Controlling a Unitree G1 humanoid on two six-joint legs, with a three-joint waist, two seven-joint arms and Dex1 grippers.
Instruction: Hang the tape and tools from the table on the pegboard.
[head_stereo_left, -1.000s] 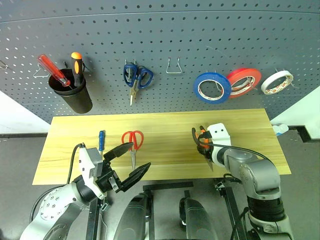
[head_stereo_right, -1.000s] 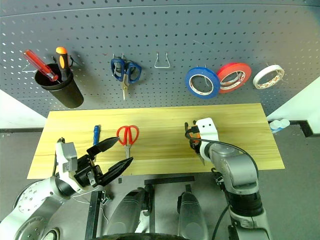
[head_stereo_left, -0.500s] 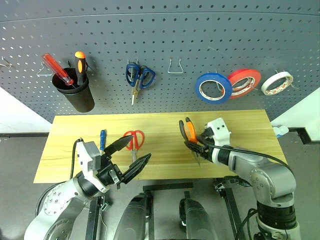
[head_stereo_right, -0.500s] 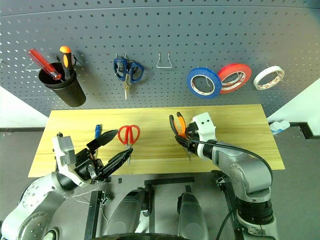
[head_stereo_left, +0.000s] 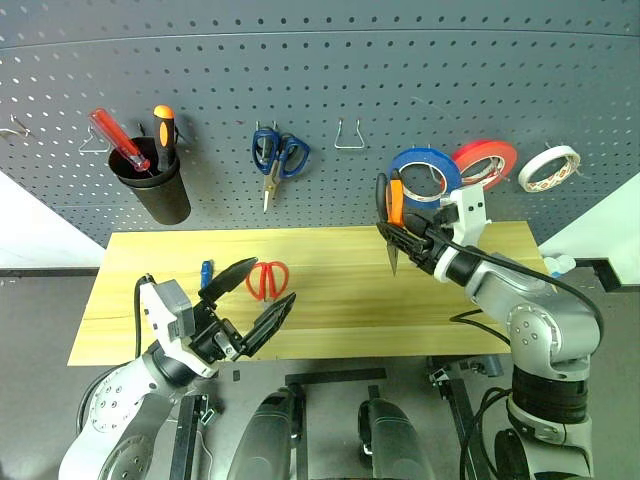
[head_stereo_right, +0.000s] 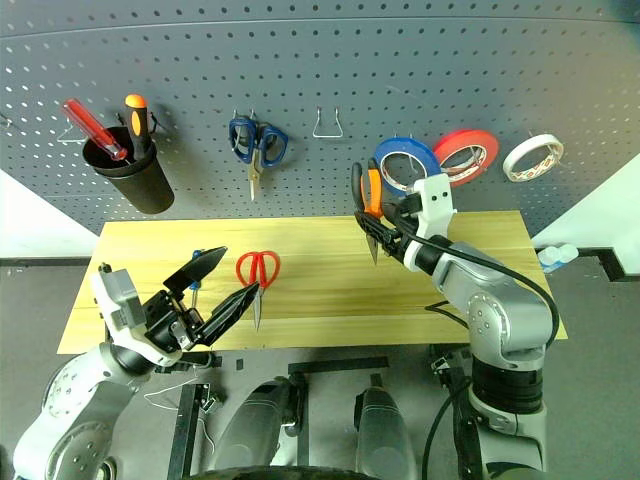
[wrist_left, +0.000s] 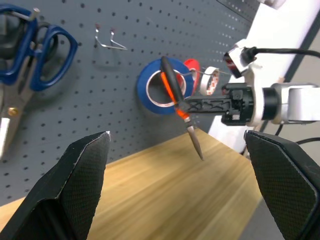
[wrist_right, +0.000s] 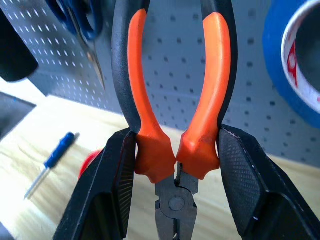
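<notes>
The right pincer (head_stereo_left: 408, 238) was clamped on the pliers with orange-and-black handles (head_stereo_left: 390, 205), holding them upright at the right centre of the frame, handles up and nose down, raised clear of the desk of light yellowish wood planks (head_stereo_left: 330, 330) and in front of the dark grey perforated pegboard (head_stereo_left: 320, 80). The handles stood just left of the blue ring-shaped tape roll with a pale core (head_stereo_left: 425, 177), which hung on the pegboard beside a red-orange roll (head_stereo_left: 485, 160) and a white roll (head_stereo_left: 551, 166).

The left pincer (head_stereo_left: 258, 300) hovered at the lower left with its black fingers spread wide apart, gripping nothing. Just beyond it on the desk lay the red-handled scissors (head_stereo_left: 265, 280) and, to their left, the small blue-handled screwdriver (head_stereo_left: 205, 272). An empty metal hook (head_stereo_left: 347, 137) hung at the upper centre, right of the blue-handled scissors (head_stereo_left: 277, 157).
</notes>
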